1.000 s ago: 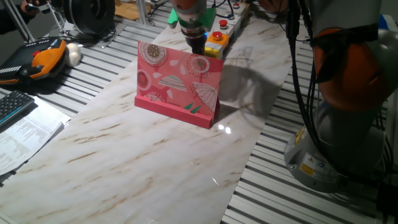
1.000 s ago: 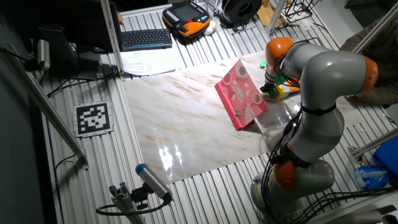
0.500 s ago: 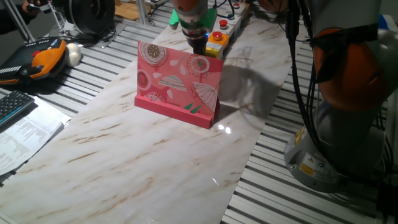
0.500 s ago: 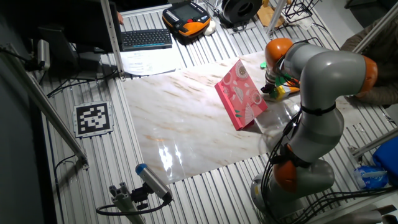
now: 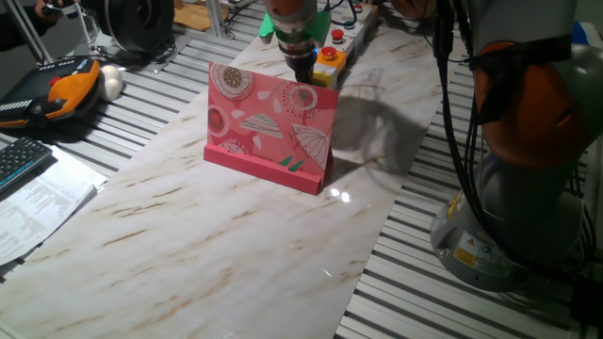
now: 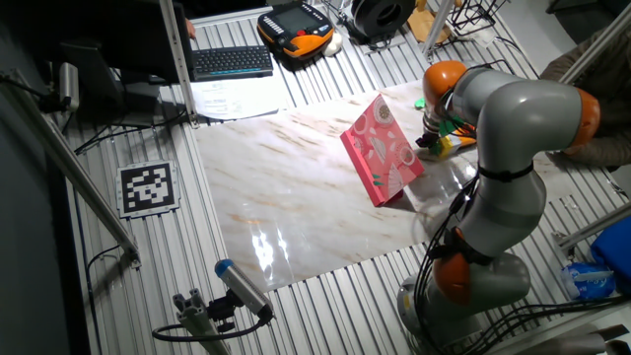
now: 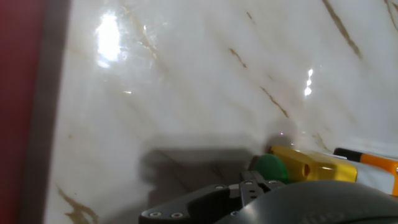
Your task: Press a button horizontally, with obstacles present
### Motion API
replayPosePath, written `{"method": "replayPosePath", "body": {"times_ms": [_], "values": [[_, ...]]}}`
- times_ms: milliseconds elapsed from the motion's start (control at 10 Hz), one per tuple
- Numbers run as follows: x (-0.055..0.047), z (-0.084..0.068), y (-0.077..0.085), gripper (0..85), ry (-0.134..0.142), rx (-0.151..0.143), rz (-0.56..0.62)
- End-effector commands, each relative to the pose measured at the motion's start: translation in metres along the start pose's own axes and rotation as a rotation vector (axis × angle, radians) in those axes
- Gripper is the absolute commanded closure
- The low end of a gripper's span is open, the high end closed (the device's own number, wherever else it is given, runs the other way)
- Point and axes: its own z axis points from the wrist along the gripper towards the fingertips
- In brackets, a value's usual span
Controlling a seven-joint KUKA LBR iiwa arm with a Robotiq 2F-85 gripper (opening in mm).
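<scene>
- Against the frames from half a second and a second ago, we find little change: the gripper has shifted a touch at the same height behind the pink board, and the board, the marble table top and everything around them lie just as they did.
- We place the button at the far end of the table, just behind the board's top right corner; its red cap on the yellow box shows right beside the dark gripper tip.
- We cannot tell whether gripper and button touch, but the fingers are closed and hold nothing.
- The board stands upright on its pink base lip between the button and the open stretch of marble, its printed face turned toward that open stretch.
- One fixed view alone shows us the grey strip with its small red button behind the yellow box; both show the orange pendant and keyboard.
- The other fixed view shows us the grey and orange arm bending over the table, the gripper low behind the board, and only a sliver of yellow beside it.
- The hand view shows us what neither fixed camera does: marble seen from close above, a dark red edge at the left, and a yellow piece with something green at the bottom, beside the dark gripper body.
</scene>
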Motion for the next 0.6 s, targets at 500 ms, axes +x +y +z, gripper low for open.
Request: {"method": "replayPosePath", "body": {"times_ms": [500], "values": [[-0.011, -0.025, 0.028, 85.0, 0.008, -0.112, 0.076]]}}
